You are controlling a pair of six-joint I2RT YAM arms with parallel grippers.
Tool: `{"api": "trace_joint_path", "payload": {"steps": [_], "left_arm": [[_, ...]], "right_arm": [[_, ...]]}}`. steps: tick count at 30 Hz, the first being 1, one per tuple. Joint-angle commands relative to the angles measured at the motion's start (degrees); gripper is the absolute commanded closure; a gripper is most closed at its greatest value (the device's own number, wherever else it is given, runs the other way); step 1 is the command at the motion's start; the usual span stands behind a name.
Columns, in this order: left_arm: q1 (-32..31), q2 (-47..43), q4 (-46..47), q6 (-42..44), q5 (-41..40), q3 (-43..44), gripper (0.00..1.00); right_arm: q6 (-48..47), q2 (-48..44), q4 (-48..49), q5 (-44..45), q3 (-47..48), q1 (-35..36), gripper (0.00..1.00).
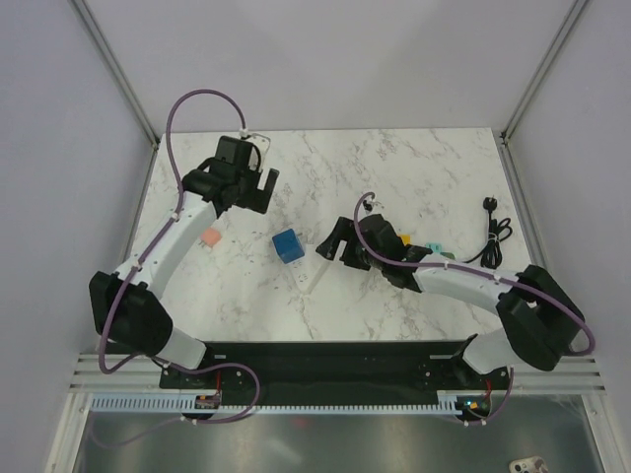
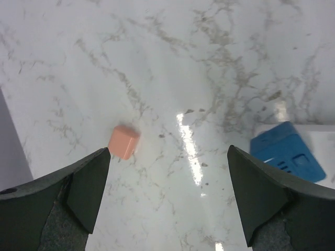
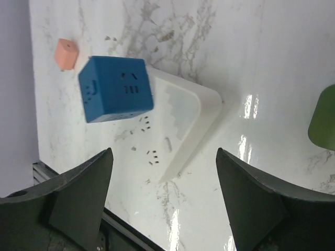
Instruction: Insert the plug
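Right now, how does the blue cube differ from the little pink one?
The blue cube is clearly bigger than the pink cube. The blue cube's faces carry socket slots; the pink cube's look plain. The blue cube sits on the white strip, the pink cube on bare marble. Both are cube-shaped.

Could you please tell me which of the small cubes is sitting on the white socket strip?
The blue cube, perched on one end of the white socket strip; the salmon-pink cube lies apart on the bare tabletop.

White arms point(image 1: 177, 241), black joints point(image 1: 128, 305) (purple cables point(image 1: 202, 96) alongside)
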Motion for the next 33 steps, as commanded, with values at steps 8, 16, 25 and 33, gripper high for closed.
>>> {"api": "trace_joint_path", "payload": {"steps": [8, 16, 25, 33], "left_arm": [[15.84, 0.92, -0.22, -5.37, -3.07, -8.19, 0.06], [17.25, 10.75, -0.64, -2.29, -3.34, -5.31, 0.09], [17.34, 17.62, -2.23, -3.34, -3.34, -4.42, 0.14], [17.69, 22.89, -2.93, 3.6, -3.52, -2.58, 0.14]], "right_arm": [[-4.43, -13.09, -4.88, 0.77, 0.91, 0.0, 0.02], [-6.54, -16.97, -6.73, -2.21, 0.64, 0.0, 0.02], [-8.47, -20.48, -7.34, -2.74, -1.47, 0.01, 0.02], [-8.56, -22.51, -7.08, -2.92, -2.78, -0.08, 0.02]]}}
